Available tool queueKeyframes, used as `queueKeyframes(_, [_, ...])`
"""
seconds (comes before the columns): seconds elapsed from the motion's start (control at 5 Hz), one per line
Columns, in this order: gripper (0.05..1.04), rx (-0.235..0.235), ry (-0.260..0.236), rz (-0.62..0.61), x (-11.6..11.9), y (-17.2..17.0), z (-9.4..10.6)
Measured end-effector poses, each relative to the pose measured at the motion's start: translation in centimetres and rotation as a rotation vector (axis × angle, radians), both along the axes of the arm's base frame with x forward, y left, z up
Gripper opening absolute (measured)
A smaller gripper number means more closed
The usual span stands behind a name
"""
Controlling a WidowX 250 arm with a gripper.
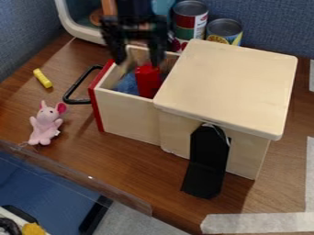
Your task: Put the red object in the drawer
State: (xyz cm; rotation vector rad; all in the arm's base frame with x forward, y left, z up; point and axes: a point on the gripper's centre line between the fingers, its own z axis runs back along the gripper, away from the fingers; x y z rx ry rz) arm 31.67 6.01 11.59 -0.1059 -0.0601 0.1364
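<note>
The gripper (140,57) hangs over the drawer at the top of the view, its two fingers apart and pointing down. A red object (148,81) stands upright inside the pulled-out drawer (129,114), near the edge of the cabinet top, its upper end just below the gripper. No finger is seen closed on it. The drawer has a red front and a black handle (77,87) on its left, and a blue item (127,85) lies inside it. The wooden cabinet (227,87) stands to the right.
Left of the drawer are a pink plush toy (45,124) and a yellow stick (42,78). Cans (189,22) stand behind the cabinet. A black bracket (207,160) leans at the cabinet's front. A clear barrier (73,176) runs along the table's front edge.
</note>
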Motion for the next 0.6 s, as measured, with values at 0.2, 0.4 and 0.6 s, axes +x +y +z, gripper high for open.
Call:
queueKeyframes(0.2, [1.001,0.011,-0.035,0.011,-1.4,1.3,2.0])
queueKeyframes(0.4, [1.001,0.027,-0.016,0.020,-3.3,3.4,3.4])
queueKeyframes(0.6, [1.001,0.034,0.028,-0.021,-4.4,4.2,3.7])
